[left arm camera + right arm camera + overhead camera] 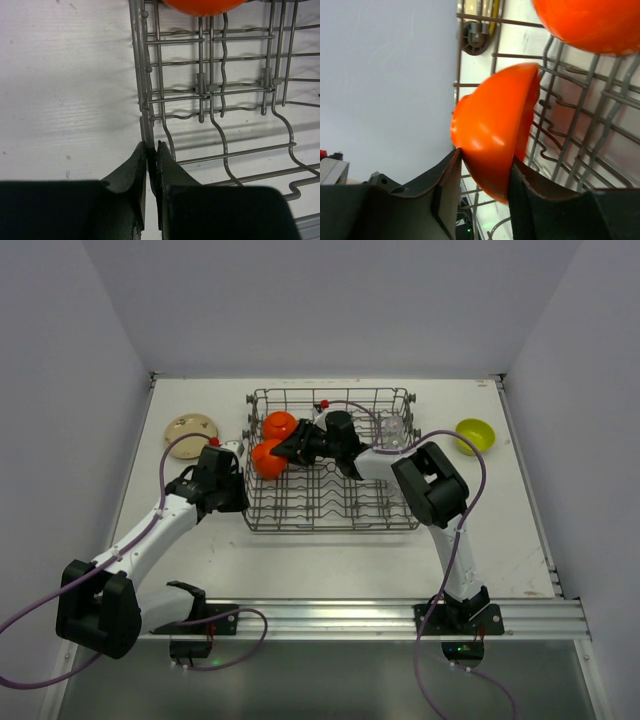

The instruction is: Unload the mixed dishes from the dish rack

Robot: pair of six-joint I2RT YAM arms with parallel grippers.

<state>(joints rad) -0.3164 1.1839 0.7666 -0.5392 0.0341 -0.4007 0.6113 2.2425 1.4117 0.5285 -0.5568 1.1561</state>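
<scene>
Now — right fingers (445, 185): still closing on orange bowl's wall, beside rack (210, 90) wall. Left fingers (130, 170): all but closed on rack's edge wire — table (65, 100) alongside.

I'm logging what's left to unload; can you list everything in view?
Dish rack: one, grey wire, table centre.
Orange bowls: two, orange, rack's left side.
Glasses: count unclear, clear, rack's far right corner.
Yellow-green bowl: one, yellow-green, table, right of rack.
Plate: one, beige, table, left of rack.
Table: one, white, under everything.
Left end effector: one, black, shut on rack's left rim.
Right end effector: one, black, part open, still closing on one orange bowl's wall.
</scene>
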